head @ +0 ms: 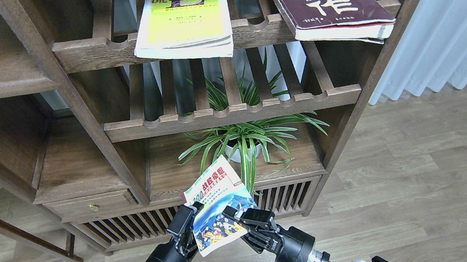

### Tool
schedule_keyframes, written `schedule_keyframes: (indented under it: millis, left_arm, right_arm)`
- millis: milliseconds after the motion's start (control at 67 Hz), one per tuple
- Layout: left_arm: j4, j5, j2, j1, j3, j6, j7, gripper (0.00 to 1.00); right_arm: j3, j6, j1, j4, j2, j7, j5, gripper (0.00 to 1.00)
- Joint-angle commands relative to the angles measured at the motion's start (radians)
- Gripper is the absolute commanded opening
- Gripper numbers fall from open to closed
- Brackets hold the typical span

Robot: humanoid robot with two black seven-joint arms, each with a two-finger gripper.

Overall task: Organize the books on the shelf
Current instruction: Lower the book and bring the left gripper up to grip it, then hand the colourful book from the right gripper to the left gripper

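- On the yellow-green book (182, 19), large black Chinese characters are printed; the last two seem to read "时代". Smaller lines beneath cannot be read.
- On the maroon book (329, 3), "运作" is set in large white characters, with a faint word, perhaps "OPERATIONS", above.
- On the white book (216, 203), a red Chinese title and the green figure "200" are seen above a colourful picture.
- The yellow-green and maroon books are laid flat on the upper slatted rack (92, 52), at 12 and 1 o'clock, both overhanging its front rail.
- The white book is held at 6 o'clock, tilted, between both grippers.
- The left gripper (194, 216) is closed on its left edge; the right gripper (238, 219) is clamped on its right edge.
- A white pot (235, 150) holding a spider plant (251, 133) is stood on a lower board (168, 173).
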Motion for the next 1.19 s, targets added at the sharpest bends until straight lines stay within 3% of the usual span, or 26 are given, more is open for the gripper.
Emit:
schedule_keyframes:
  millis: [0, 926, 1180]
  left_arm:
    - [-0.005, -0.013, 0.0, -0.01, 0.0, 0.0, -0.004, 0.98]
    - [-0.065, -0.016, 0.0, 0.039, 0.015, 0.0, -0.004, 0.99]
    - [-0.066, -0.054, 0.0, 0.013, 0.015, 0.0, -0.004, 0.92]
  right_arm:
    - [-0.009, 0.0, -0.001, -0.013, 0.0, -0.001, 0.024, 0.04]
    - [-0.067, -0.098, -0.003, 0.045, 0.0, -0.001, 0.36, 0.02]
    - [-0.078, -0.099, -0.008, 0.038, 0.0, -0.001, 0.358, 0.03]
